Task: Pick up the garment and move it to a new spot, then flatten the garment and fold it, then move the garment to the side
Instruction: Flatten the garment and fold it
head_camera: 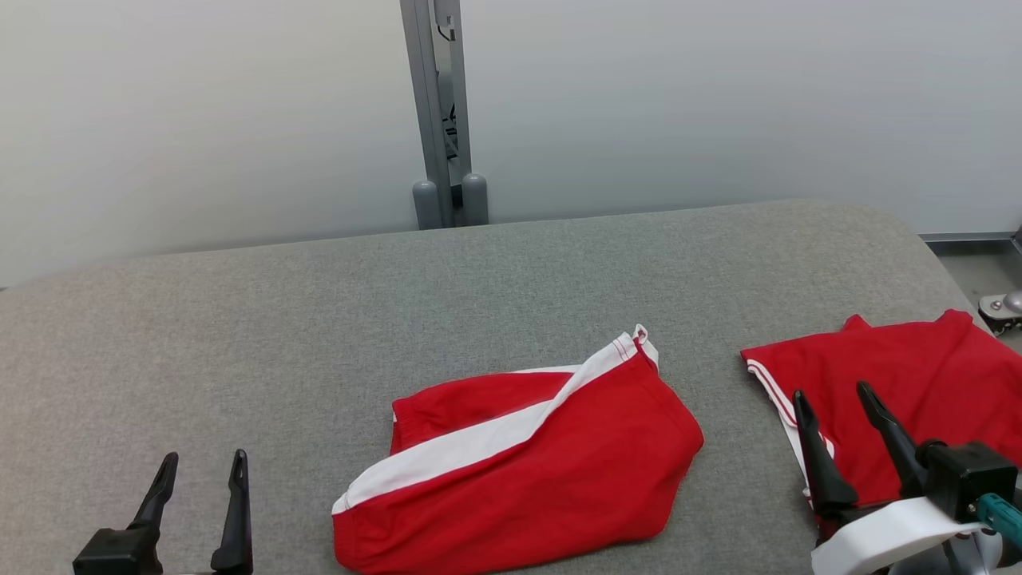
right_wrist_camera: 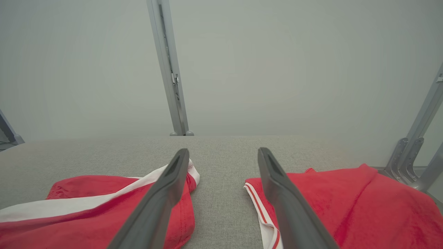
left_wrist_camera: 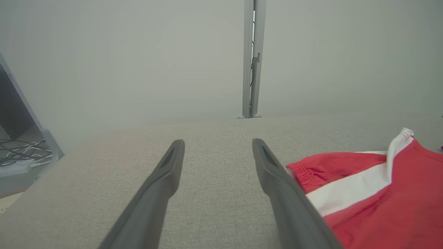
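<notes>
Head view: on the grey tabletop (head_camera: 239,319), the striped red garment (head_camera: 519,471) lies rumpled at the middle front. It looks soft, light and floppy, so pinch the waistband or a hem corner. It lies between the left tool (head_camera: 204,457) and the right tool (head_camera: 831,391), touching neither. Both are spread wide and empty.

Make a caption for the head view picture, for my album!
Left pincer and right pincer, both open, flank white-striped red shorts on the grey table; another red garment lies beside them.
</notes>
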Robot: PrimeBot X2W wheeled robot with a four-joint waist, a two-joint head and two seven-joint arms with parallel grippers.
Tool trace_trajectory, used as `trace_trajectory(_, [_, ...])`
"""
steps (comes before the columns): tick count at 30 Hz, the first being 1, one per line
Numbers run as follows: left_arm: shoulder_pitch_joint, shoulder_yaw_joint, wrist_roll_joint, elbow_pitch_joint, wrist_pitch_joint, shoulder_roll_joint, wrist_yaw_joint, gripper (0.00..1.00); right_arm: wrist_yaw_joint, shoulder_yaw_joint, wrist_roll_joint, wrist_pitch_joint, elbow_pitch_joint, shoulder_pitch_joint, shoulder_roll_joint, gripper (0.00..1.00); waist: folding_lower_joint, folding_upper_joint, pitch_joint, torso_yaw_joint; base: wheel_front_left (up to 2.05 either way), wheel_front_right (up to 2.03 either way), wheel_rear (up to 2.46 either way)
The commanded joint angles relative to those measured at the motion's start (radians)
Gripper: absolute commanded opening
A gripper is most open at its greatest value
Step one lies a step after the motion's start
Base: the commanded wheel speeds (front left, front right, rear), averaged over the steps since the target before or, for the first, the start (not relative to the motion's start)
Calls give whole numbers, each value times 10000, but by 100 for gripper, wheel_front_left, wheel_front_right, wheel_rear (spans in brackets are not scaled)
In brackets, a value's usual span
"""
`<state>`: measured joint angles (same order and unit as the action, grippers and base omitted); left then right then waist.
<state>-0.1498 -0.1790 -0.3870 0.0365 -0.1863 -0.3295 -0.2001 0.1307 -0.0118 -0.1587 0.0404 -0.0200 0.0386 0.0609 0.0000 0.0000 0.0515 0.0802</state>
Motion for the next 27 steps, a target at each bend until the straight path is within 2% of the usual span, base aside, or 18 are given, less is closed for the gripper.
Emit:
trace_trajectory(1, [-52, -24, 45, -47, 57, -48, -85, 100, 2, 20, 4, -37, 34, 66, 51, 100, 0, 0, -3, -14, 0, 0, 0])
trace_trajectory(17, [331, -169, -162, -51, 275, 122, -148, 100, 2, 142, -46, -63, 151, 138, -5, 100, 0, 0, -113, -364, 0, 0, 0])
trace_trajectory(23, [702, -928, -609, 588, 1324, 428, 492, 100, 2, -3, -57, -160, 160, 67, -14, 100, 0, 0, -190, -500, 0, 0, 0])
trace_trajectory(24, [796, -1203, -878, 889, 1812, 506, 834, 100, 2, -68, -62, -189, 168, 11, -16, 100, 0, 0, -249, -494, 0, 0, 0])
trace_trajectory(27, [1012, -1477, -1233, 1366, 2314, 584, 1342, 100, 2, -151, -72, -201, 171, -47, -20, 100, 0, 0, -378, -440, 0, 0, 0])
